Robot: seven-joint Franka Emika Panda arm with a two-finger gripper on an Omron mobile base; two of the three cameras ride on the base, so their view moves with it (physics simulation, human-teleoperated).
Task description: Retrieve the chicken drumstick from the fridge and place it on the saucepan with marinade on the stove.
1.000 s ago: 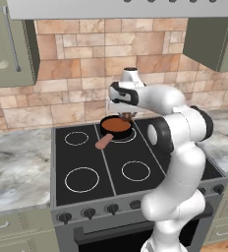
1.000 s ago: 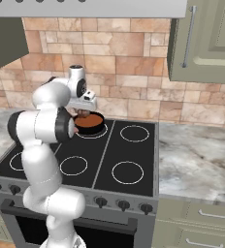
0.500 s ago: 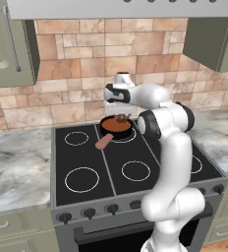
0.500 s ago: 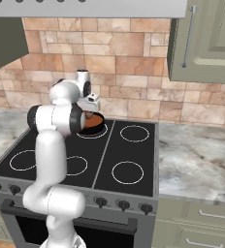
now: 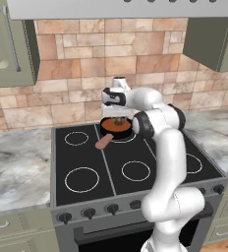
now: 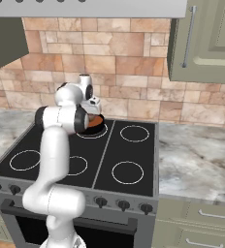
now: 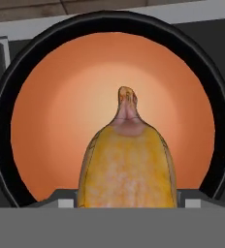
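Note:
The chicken drumstick (image 7: 126, 169), golden and lumpy, sits between my gripper's (image 7: 126, 201) two fingertips, its narrow end pointing out over the sauce. My gripper is shut on it and hangs just above the saucepan with marinade (image 7: 51, 126), a round black pan of orange-brown sauce. In the left base view the gripper (image 5: 118, 118) points down over the saucepan (image 5: 117, 127), which stands on a rear burner of the stove (image 5: 86, 152), pinkish handle toward the front left. From the right, the arm partly hides the gripper (image 6: 92, 110) and the saucepan (image 6: 96, 123). The fridge is out of view.
The stove (image 6: 109, 160) has white ring burners and a row of black knobs (image 5: 89, 213) along its grey front. Marbled counters (image 6: 192, 155) flank it on both sides. A brick backsplash, wall cabinets (image 6: 206, 43) and a range hood (image 5: 116, 7) stand behind and above.
The arm's upper links have swung more upright, and the hand has shifted a little to the left over the saucepan. The grip on the drumstick is unchanged and the pan has not moved.

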